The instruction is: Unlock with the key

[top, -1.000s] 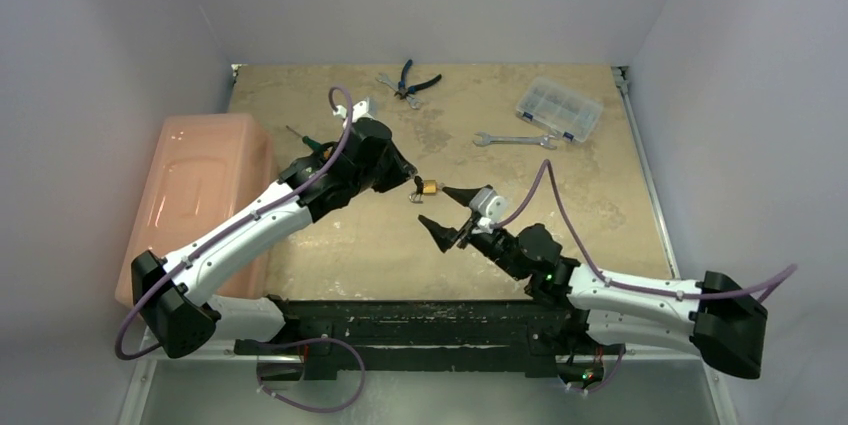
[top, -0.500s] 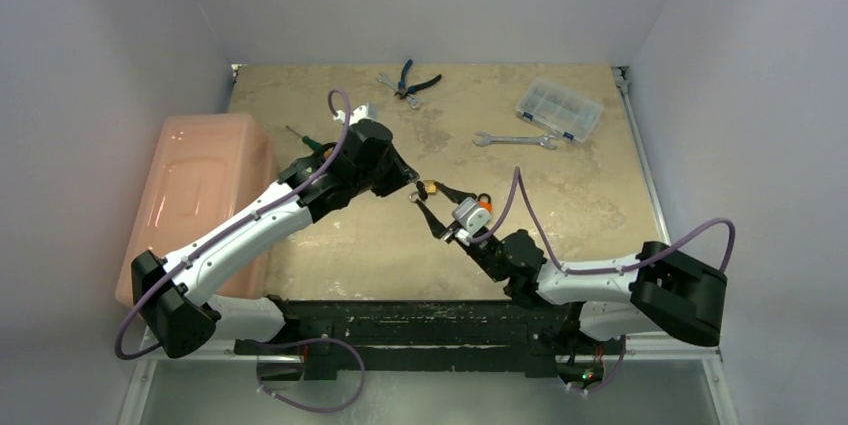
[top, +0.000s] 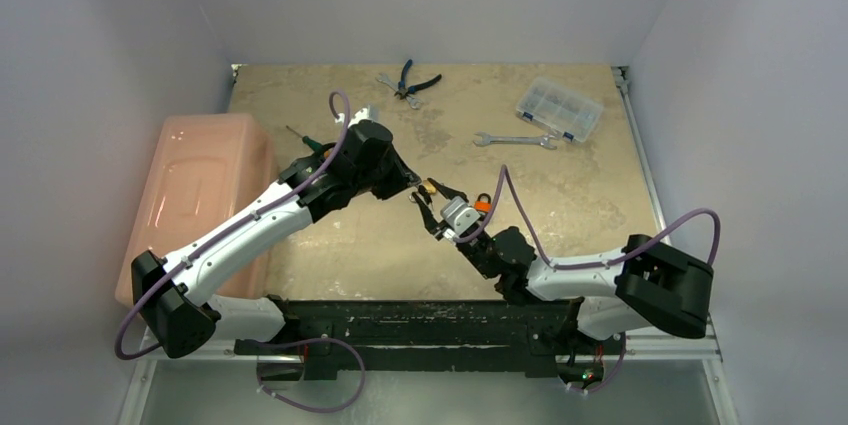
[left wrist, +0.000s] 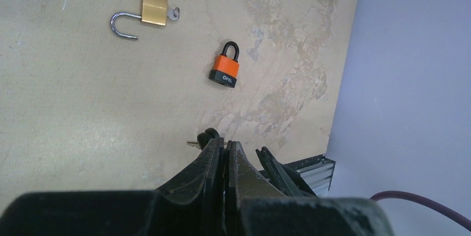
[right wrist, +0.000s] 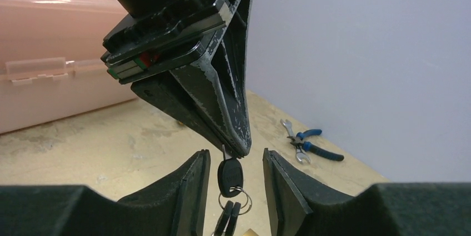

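The left gripper (right wrist: 239, 144) is clamped shut on the key (right wrist: 230, 176). It pinches the thin metal blade, so the rounded black plastic head hangs below, above the table, with a wire ring and more keys dangling under it. The right gripper (right wrist: 236, 157) is parted, its black wedge fingers flanking the head without touching. On the mottled tan table (left wrist: 66, 108) lie an orange padlock (left wrist: 225, 68), its black shackle closed, and a brass padlock (left wrist: 153, 9), its steel shackle swung open.
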